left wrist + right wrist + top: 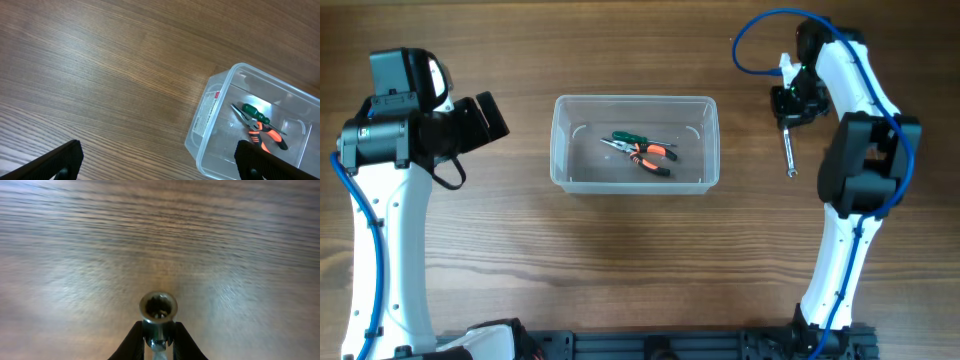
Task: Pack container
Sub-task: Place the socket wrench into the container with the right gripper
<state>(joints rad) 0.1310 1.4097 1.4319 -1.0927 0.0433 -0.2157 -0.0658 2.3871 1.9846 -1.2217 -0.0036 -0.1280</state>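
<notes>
The clear plastic container (635,142) sits mid-table. Inside lie orange-handled pliers (650,155) and a green-handled screwdriver (628,138). The container also shows in the left wrist view (210,107), with the pliers (262,137) and the screwdriver (255,114) inside. My left gripper (157,162) is open and empty, left of the container. My right gripper (158,336) is shut on a metal socket wrench (158,306), its open socket end facing the camera. In the overhead view the wrench (787,150) hangs from the right gripper (792,108), right of the container.
Bare wooden table (620,260) surrounds the container. A white label (207,111) sits on the container's left wall. A blue cable (760,30) loops off the right arm.
</notes>
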